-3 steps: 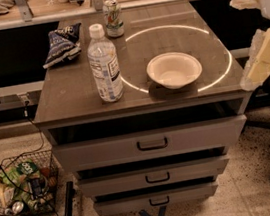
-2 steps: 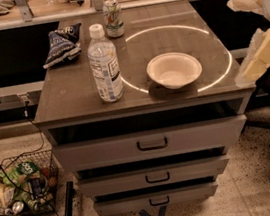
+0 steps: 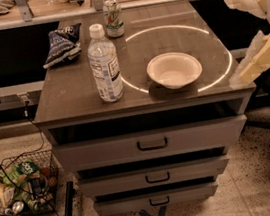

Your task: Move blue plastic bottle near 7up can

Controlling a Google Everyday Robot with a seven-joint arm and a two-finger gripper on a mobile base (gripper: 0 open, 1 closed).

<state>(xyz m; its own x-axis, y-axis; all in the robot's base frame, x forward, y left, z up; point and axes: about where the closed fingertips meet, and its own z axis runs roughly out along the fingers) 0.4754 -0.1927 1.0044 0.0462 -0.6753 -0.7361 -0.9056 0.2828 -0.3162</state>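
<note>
Standing upright toward the front-left of the surface [image 3: 72,96], the blue plastic bottle [image 3: 104,66] has not shifted over the last second, so you have nothing gripped yet. Behind the bottle and slightly to its right, near the back edge, stands the 7up can [image 3: 113,18], apart from it with bare surface between them. To the bottle's rear left lies a dark blue snack bag [image 3: 62,42], and to the bottle's right sits an empty white bowl [image 3: 173,69] inside a bright ring of light.

Far to the bottle's right, past the bowl and level with the surface's right edge, hangs your gripper [image 3: 242,33]. Its jaws stand wide, with nothing between them. Only the gripper has changed: it has crept a little toward the bottle, so I judge the approach as just begun.

You will likely have to cross over or behind the bowl to reach the bottle, and a tall, light bottle may tip if nudged. Below the bottle are the drawers [image 3: 153,144], and a wire basket [image 3: 25,184] of clutter sits on the floor to its lower left.
</note>
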